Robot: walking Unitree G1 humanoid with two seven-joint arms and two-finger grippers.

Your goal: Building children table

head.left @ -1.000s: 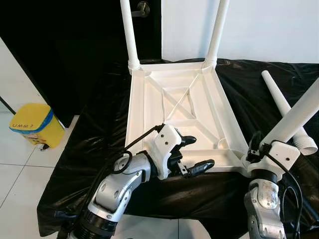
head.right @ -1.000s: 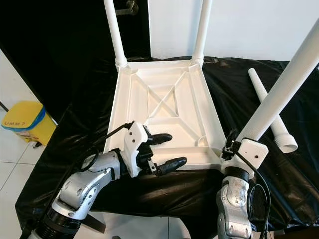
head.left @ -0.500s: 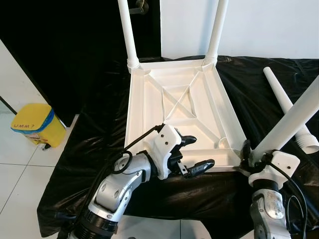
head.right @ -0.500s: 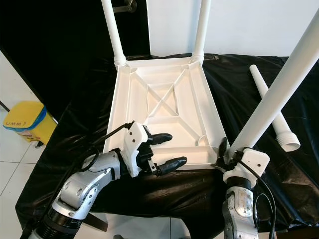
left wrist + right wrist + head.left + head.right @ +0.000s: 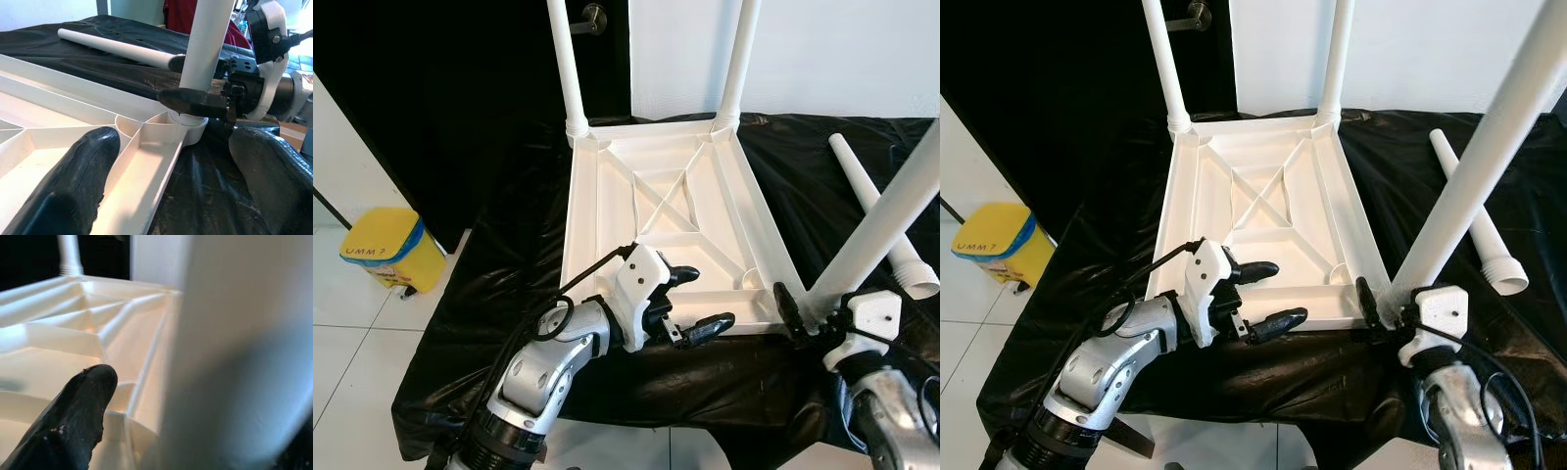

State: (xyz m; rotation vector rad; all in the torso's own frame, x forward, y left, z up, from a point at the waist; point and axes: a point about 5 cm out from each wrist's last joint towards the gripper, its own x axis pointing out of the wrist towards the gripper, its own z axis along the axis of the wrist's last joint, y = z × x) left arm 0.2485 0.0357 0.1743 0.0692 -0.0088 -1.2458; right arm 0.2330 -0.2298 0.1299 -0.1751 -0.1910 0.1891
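Upturned white children's table (image 5: 666,211) lies on the black-draped worktop (image 5: 509,284); right end effector (image 5: 1383,305) is open around a leg (image 5: 1474,162) at its 5 o'clock corner, left end effector (image 5: 690,299) released astride its near rim

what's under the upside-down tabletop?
Black plastic sheeting lies under the white tabletop and spreads out past its edges on every side. Whatever supports the sheeting is covered, so it cannot be seen.

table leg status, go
Right gripper open around leg, foot at corner socket. Left gripper open, straddling tabletop rim. Spare leg lies clear.
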